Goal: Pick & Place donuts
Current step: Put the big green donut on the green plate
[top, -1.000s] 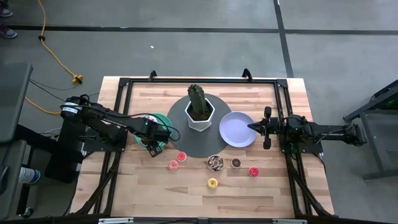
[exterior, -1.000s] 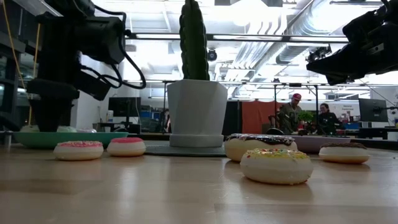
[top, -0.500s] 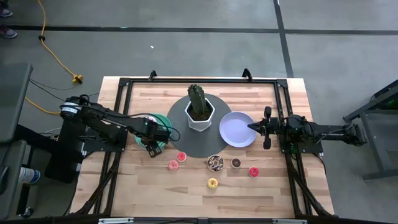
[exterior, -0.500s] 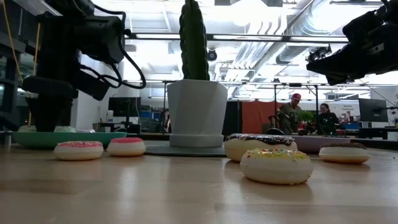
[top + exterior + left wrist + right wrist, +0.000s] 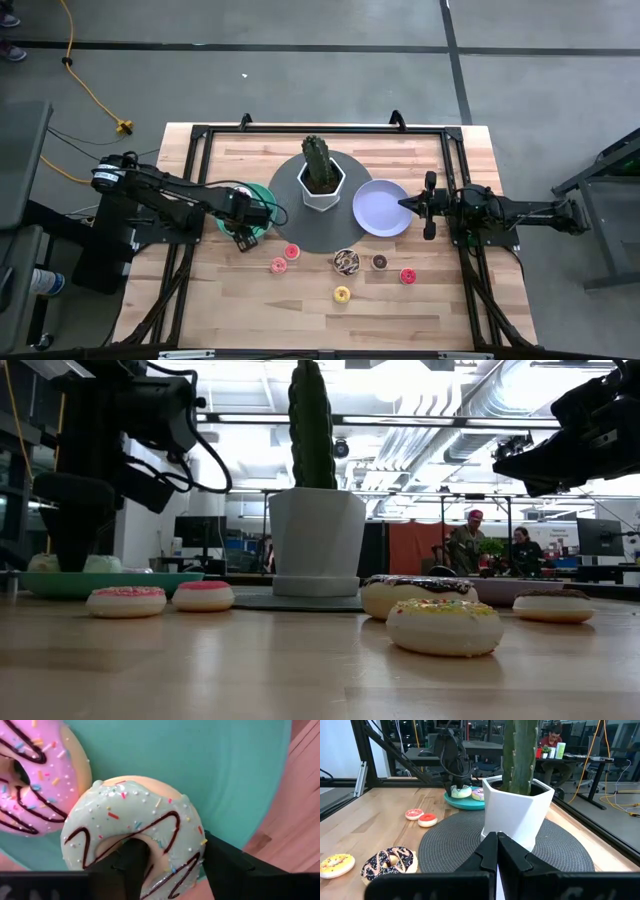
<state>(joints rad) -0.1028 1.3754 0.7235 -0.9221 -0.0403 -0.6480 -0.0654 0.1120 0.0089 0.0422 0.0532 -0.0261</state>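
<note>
My left jaws (image 5: 167,862) hang over the teal plate (image 5: 210,775) at the nine o'clock side of the surface (image 5: 300,310), spread, with one finger down through the hole of the mint-green donut (image 5: 132,827) and the other outside its rim. The ring lies on the plate, so I judge this to be the end of a placing. I cannot tell whether the fingers still touch the icing.

To finish well, I should keep the jaws spread and lift straight up, so the inner finger comes out of the hole without dragging the ring. The pink donut (image 5: 35,775) sits just beside it, at its ten o'clock, and a sideways pull could nudge one into the other or push the mint-green ring toward the plate's edge.

The teal plate holds those two rings. The lavender plate (image 5: 381,207), at the three o'clock side of the cactus pot (image 5: 322,188), looks bare. My right jaws (image 5: 496,851) are pressed together on nothing, waiting at that plate's three o'clock edge.

Six rings lie loose on the wood at the six o'clock side of the round mat (image 5: 310,238): two pink-red ones (image 5: 285,258), the chocolate-white one (image 5: 346,262), a brown one (image 5: 380,262), a red one (image 5: 407,276) and a yellow one (image 5: 342,294).
</note>
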